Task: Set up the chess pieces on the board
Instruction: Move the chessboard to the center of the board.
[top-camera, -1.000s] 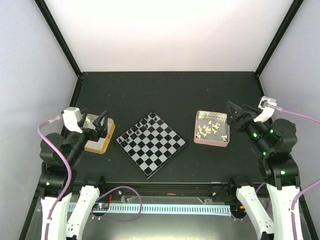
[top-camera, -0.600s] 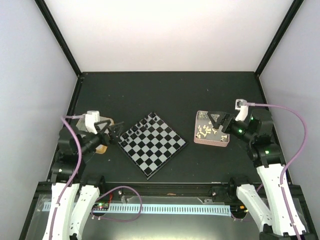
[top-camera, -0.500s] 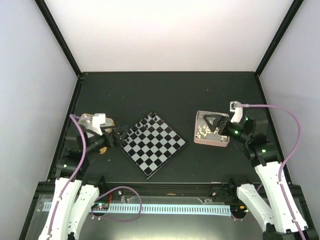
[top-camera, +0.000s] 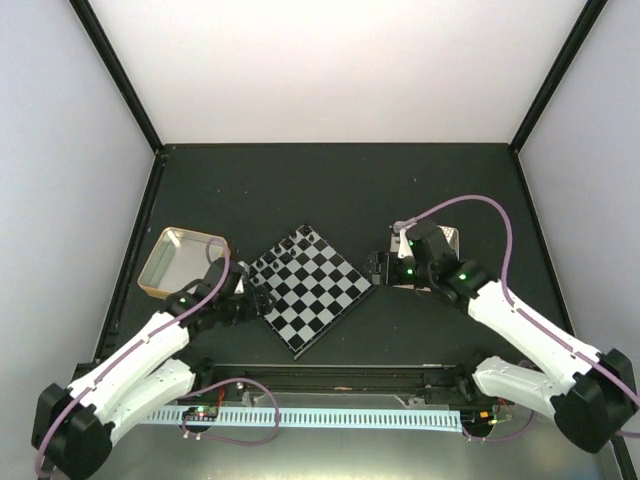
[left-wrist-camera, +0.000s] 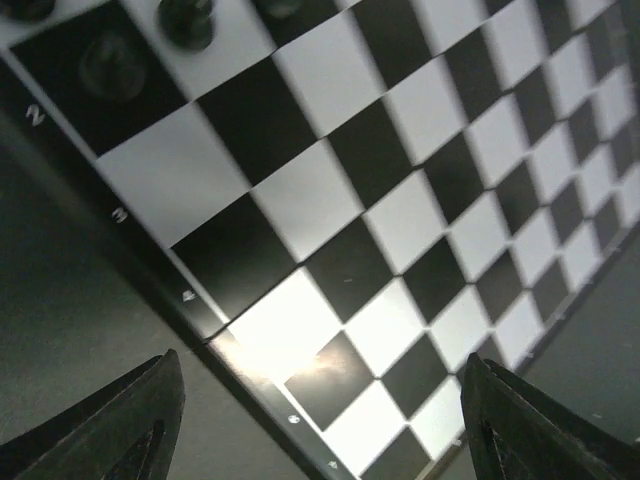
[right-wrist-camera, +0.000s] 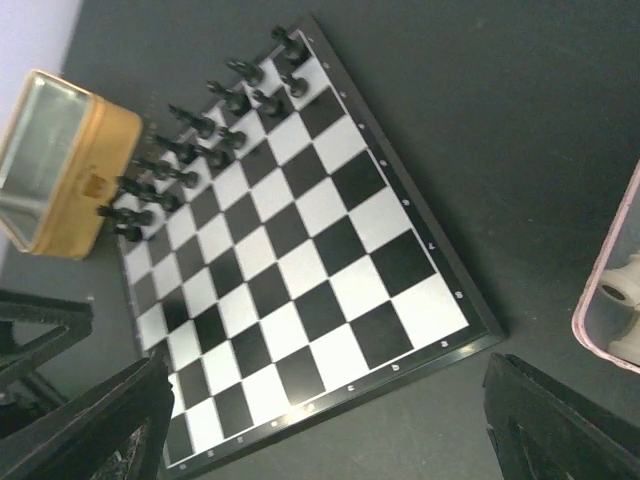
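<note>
Black chess pieces (right-wrist-camera: 197, 123) ranked in two rows along the far-left edge of the board (top-camera: 305, 290), set cornerwise in the middle of the bench (top-camera: 330, 190). Cream chess pieces (right-wrist-camera: 622, 288) lying in the pink tray (right-wrist-camera: 580, 318) just to the right, only a couple visible by its rim. Left gripper (left-wrist-camera: 320, 365) spread wide and empty, low over the board's near-left edge. Right gripper (right-wrist-camera: 327, 372) likewise wide open, holding nothing, hovering between board and tray. Judged from size alone: very light, rigid, smooth little men, probably slippery and quick to topple or skitter if nudged. Best taken singly, pinched across the narrow waist or just under the head, with a gentle squeeze and a straight lift. Then set down upright and released slowly, clear of neighbours.
</note>
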